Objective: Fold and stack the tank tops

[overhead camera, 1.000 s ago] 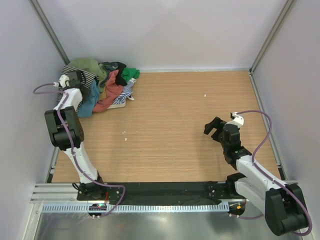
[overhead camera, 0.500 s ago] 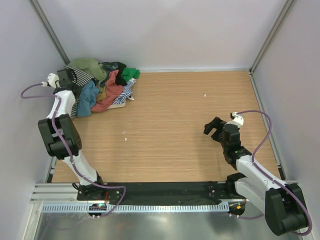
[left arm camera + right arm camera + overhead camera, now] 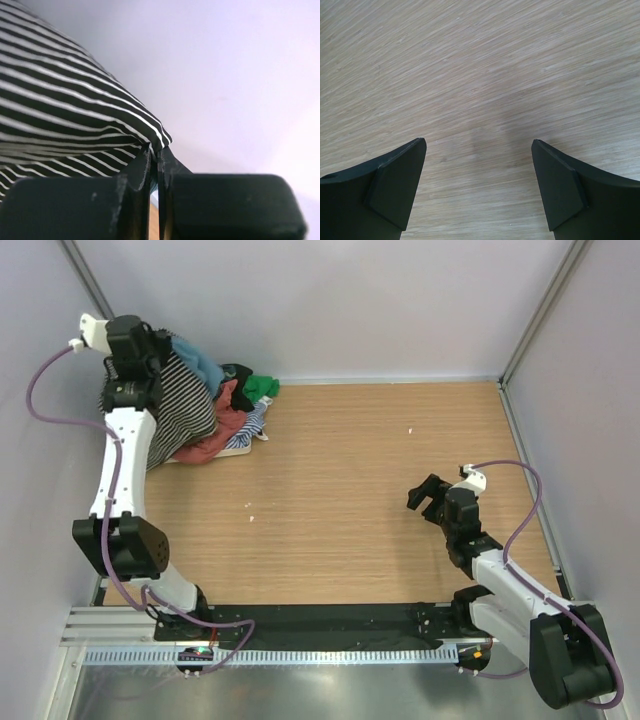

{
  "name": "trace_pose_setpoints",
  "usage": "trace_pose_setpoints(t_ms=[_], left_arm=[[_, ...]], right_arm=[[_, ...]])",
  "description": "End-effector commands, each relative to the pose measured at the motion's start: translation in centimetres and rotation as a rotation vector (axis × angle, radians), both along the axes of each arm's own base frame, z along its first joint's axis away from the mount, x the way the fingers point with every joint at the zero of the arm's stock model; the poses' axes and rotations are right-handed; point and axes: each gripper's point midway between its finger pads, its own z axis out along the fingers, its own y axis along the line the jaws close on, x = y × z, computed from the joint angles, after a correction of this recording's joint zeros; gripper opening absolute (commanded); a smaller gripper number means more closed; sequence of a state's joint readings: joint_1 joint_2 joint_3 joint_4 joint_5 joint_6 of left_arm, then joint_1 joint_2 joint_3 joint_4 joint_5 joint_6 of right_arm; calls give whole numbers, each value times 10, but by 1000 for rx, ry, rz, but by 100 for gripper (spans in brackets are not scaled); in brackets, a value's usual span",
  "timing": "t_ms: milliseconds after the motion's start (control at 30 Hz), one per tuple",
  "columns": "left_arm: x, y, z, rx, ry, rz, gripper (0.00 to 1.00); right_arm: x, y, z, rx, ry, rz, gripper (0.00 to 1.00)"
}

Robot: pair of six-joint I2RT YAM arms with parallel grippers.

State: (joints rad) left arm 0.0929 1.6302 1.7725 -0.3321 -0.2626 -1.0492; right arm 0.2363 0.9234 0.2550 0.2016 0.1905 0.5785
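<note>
The tank tops lie in a heap at the table's far left corner. My left gripper is raised high above that heap, shut on an edge of the black-and-white striped tank top, which hangs down from it over the heap. In the left wrist view the striped cloth is pinched between the closed fingertips of the left gripper. A teal-blue top is pulled up beside it. Coral and green tops stay in the heap. My right gripper hovers open over bare wood at the right, holding nothing.
White walls close the table on the left, back and right, and the left arm stands close to the left wall. The wooden tabletop stretches between the heap and the right arm. Two small white specks lie on the wood.
The left gripper closed on the striped top and rose, lifting it up out of the heap so that it now hangs spread. The right arm has not moved.
</note>
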Motion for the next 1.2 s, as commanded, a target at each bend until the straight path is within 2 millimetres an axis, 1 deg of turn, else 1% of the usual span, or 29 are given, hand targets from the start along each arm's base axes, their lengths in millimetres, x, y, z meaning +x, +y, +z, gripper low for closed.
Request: trace_pose_setpoints(t_ms=[0,67,133,167,200,300,367,400,433,467,500,533,567,600,633,667,700,733,800,867,900,933,967,1000,1033,1067,1100,1133,1167], left_arm=[[0,-26,44,-35,-133,-20,0],[9,-25,22,-56,-88,-9,0],[12,-24,15,-48,-70,-7,0],[16,-24,6,-43,-51,-8,0],[17,-24,3,-39,-43,-7,0],[22,-17,-23,-30,25,19,1],[26,-11,-46,-36,74,17,2],[27,-10,-53,-37,90,14,4],[26,-4,-63,-34,128,17,8],[27,-4,-72,-38,155,2,10],[29,0,-85,-44,193,5,13],[29,2,-89,-47,215,5,24],[24,4,-100,-43,264,4,33],[23,5,-104,-32,286,6,43],[19,5,-107,-24,310,10,60],[16,6,-108,-12,321,17,67],[12,8,-106,-1,327,29,71],[8,8,-109,3,350,30,74],[-2,7,-109,6,370,32,74],[-13,1,-113,4,395,30,73],[-16,-8,-115,5,403,22,73],[-26,-10,-128,7,442,35,73],[-35,-13,-122,8,432,42,73],[-40,-21,-122,-5,428,39,73],[-54,-20,-126,-8,445,61,74],[-61,-22,-128,-11,458,67,74],[-67,-42,-134,8,481,30,75],[-77,-47,-139,22,513,27,76],[-85,-50,-136,39,512,31,79]], right_arm=[[13,6,27,28,-77,6,93],[13,5,27,28,-79,4,93],[13,5,28,28,-80,4,93],[13,5,28,28,-80,4,93],[13,5,28,28,-80,5,93],[13,5,27,28,-76,6,93],[13,5,26,28,-74,4,93],[13,5,27,28,-76,4,93],[13,6,27,29,-77,7,93],[13,6,27,30,-78,7,93],[13,6,27,30,-78,8,93],[13,6,27,30,-78,8,93],[13,6,27,32,-77,9,93],[13,6,26,32,-75,11,93],[13,7,27,34,-78,14,93],[13,7,27,33,-76,12,93],[13,7,27,33,-76,14,93],[13,8,26,32,-74,16,93],[13,8,26,32,-73,16,93],[14,8,28,33,-77,16,93],[14,7,28,33,-77,14,93],[14,8,27,35,-76,16,93],[14,9,27,36,-74,19,93],[13,8,26,37,-72,18,93],[13,8,26,35,-71,19,93],[13,8,26,35,-72,19,93],[14,8,27,36,-75,18,93],[13,9,26,37,-74,20,93],[14,9,26,38,-74,21,93]])
